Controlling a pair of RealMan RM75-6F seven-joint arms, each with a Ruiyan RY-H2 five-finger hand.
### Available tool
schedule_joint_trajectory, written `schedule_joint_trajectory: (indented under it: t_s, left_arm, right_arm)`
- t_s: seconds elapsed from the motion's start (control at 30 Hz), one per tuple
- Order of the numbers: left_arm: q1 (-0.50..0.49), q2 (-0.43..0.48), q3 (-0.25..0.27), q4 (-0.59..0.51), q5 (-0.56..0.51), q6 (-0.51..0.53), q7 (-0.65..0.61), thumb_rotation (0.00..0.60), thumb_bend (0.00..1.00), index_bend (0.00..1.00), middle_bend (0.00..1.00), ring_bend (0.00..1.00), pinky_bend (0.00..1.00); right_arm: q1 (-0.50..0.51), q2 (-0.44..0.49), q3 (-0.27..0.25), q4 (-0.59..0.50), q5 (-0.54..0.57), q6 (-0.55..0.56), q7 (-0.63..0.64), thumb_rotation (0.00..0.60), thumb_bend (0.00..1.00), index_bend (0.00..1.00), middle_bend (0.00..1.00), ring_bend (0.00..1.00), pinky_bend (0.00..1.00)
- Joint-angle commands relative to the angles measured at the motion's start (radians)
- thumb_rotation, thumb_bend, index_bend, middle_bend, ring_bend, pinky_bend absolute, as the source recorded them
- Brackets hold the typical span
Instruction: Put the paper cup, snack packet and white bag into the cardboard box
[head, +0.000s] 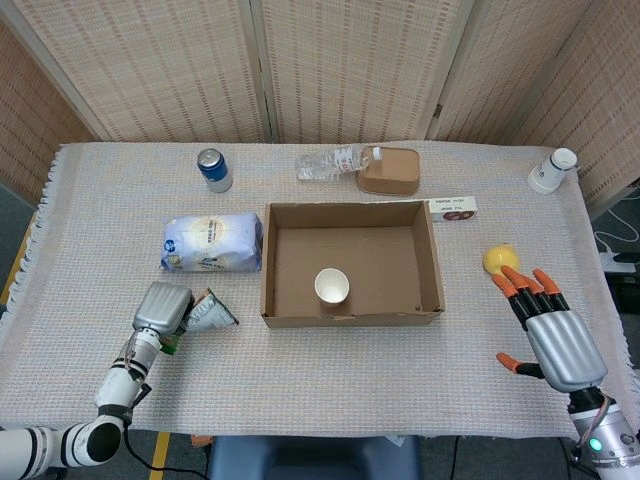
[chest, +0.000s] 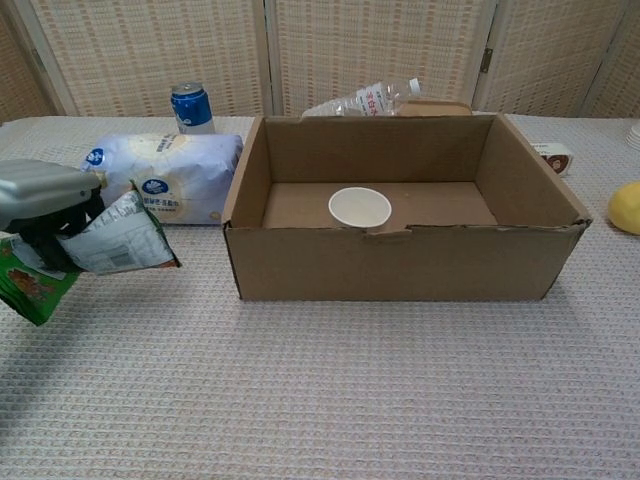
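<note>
- My right hand (head: 552, 335) sits at the near right corner of the table (head: 330, 395), palm down with the orange-tipped fingers (head: 521, 287) spread apart and nothing in them; it shows only in the head view.
- My left hand (head: 163, 306) is at the near left, fingers closed around the snack packet (chest: 92, 250), which is lifted off the cloth and crumpled, its green end hanging down on the left and its silvery end sticking out toward the box.
- The cardboard box (head: 437, 270) stands open in the middle of the table, well to the right of the held packet.
- The paper cup (head: 332, 285) stands upright inside the box, close against its near wall, mouth up.
- The white bag (head: 212, 243) lies on its side on the cloth just left of the box, a little farther back than my left hand.
- A yellow ball-like thing (head: 499, 259) rests to the right of the box, just beyond my right fingertips.
- A small flat white pack (head: 453, 208) lies by the box's far right corner.
- Farther back I see a blue can (head: 213, 169) standing on the left, a clear plastic bottle (head: 328, 163) lying on its side, and a brown lidded container (head: 389, 171) touching the bottle's right end.
- A white cup-like thing (head: 552, 170) stands upright at the far right edge.
</note>
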Motion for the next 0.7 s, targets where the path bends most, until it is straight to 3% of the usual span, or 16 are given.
schedule_joint_trajectory:
  t_s: [0.03, 0.3, 0.47, 0.57, 0.7]
  left_arm:
    - [0.003, 0.087, -0.015, -0.085, -0.001, 0.043, 0.014, 0.6, 0.43, 0.81, 0.9, 0.8, 0.9]
    - [-0.019, 0.305, -0.085, -0.254, -0.012, 0.122, 0.063, 0.6, 0.44, 0.81, 0.9, 0.8, 0.9]
    - [-0.076, 0.38, -0.153, -0.314, -0.019, 0.118, 0.086, 0.6, 0.44, 0.81, 0.9, 0.8, 0.9]
    - [-0.122, 0.349, -0.203, -0.319, 0.008, 0.137, 0.082, 0.6, 0.44, 0.81, 0.9, 0.8, 0.9]
    - [-0.178, 0.214, -0.274, -0.273, 0.046, 0.192, 0.022, 0.6, 0.44, 0.81, 0.9, 0.8, 0.89]
  right_arm:
    - [0.0, 0.0, -0.001, -0.001, -0.001, 0.0, 0.0, 0.6, 0.0, 0.0, 0.0, 0.0, 0.0]
    - [-0.001, 0.0, -0.002, -0.004, -0.005, 0.001, -0.003, 0.6, 0.0, 0.0, 0.0, 0.0, 0.0]
    - [0.001, -0.002, -0.002, -0.002, -0.001, -0.003, -0.003, 0.6, 0.0, 0.0, 0.0, 0.0, 0.0]
    - [0.002, -0.002, -0.001, -0.003, 0.001, -0.004, -0.003, 0.6, 0.0, 0.0, 0.0, 0.0, 0.0]
    - [0.0, 0.0, -0.001, -0.004, -0.004, 0.001, 0.0, 0.6, 0.0, 0.0, 0.0, 0.0, 0.0]
